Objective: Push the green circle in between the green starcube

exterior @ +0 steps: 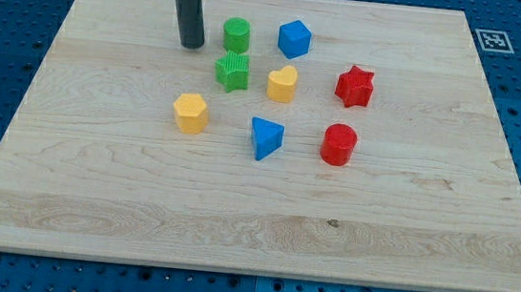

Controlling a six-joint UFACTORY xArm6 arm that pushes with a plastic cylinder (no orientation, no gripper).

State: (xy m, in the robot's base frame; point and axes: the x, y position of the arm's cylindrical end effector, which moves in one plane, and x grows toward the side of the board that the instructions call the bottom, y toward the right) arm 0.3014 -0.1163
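The green circle [237, 34] is a short cylinder near the view's top centre. The green star block [233, 71] sits just below it, almost touching. My tip [192, 44] rests on the board a short way to the left of the green circle, slightly lower than it and apart from it. The rod rises from the tip out of the view's top. My tip touches no block.
A blue cube [294, 38] lies right of the green circle. A yellow heart [283, 84], red star [354, 86], red cylinder [338, 144], blue triangle [265, 137] and yellow hexagon [190, 112] lie around. The wooden board [66, 175] sits on a blue pegboard.
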